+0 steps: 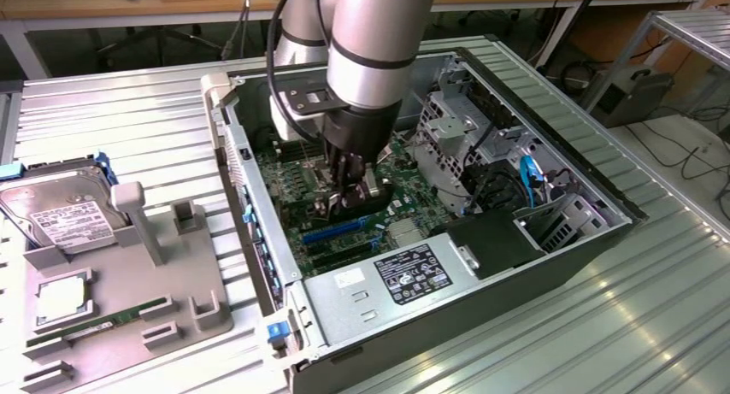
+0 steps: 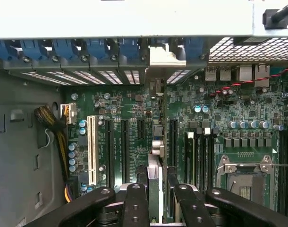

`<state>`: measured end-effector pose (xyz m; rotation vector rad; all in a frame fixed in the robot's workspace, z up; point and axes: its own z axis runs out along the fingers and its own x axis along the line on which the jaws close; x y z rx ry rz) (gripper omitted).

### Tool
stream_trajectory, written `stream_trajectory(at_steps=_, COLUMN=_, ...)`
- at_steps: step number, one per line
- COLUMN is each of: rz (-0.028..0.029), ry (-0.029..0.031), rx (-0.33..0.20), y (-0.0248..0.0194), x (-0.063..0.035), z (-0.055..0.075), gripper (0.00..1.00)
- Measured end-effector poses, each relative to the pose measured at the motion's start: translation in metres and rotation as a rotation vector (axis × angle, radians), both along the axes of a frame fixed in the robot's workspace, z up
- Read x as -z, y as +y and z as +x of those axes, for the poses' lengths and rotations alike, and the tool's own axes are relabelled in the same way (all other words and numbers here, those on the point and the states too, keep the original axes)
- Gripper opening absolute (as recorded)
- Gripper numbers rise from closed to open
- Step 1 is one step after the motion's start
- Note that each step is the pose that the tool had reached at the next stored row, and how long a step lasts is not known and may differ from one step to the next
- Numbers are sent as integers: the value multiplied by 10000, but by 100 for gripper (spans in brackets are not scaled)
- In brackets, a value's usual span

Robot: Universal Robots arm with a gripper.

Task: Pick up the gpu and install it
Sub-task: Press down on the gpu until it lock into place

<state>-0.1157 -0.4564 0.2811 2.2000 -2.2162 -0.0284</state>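
My gripper (image 1: 342,202) reaches down into the open PC case (image 1: 456,326), over the green motherboard (image 1: 294,179). It is shut on the gpu (image 1: 367,199), whose dark body shows between the fingers. In the wrist view the gpu (image 2: 155,172) stands on edge between my black fingers (image 2: 134,203), in line with the black expansion slots (image 2: 173,137). Its silver end bracket (image 2: 165,56) lies against the case's rear slot openings. Whether the card's edge sits inside a slot I cannot tell. The gripper (image 2: 156,201) holds the card from both sides.
A grey fixture (image 1: 114,300) at the exterior view's left carries a hard drive (image 1: 57,214), a CPU (image 1: 63,296) and a RAM stick (image 1: 103,321). Inside the case are the power supply (image 1: 388,279), the drive cage (image 1: 456,129), a white slot (image 2: 92,149), the CPU socket (image 2: 245,175) and cables (image 2: 52,123).
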Motion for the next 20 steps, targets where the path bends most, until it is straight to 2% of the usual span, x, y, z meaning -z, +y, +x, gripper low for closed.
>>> stream_trajectory(at_steps=2, rz=11, ry=0, rx=0, y=-2, x=13, z=-3, gripper=26)
stream_trajectory(at_steps=4, rz=68, ry=0, rx=1, y=-4, x=21, z=-6, gripper=26)
stream_trajectory(at_steps=6, rz=99, ry=0, rx=0, y=-7, x=22, z=-7, gripper=26)
stream_trajectory(at_steps=20, rz=102, ry=-1, rx=0, y=-16, x=25, z=-12, gripper=26)
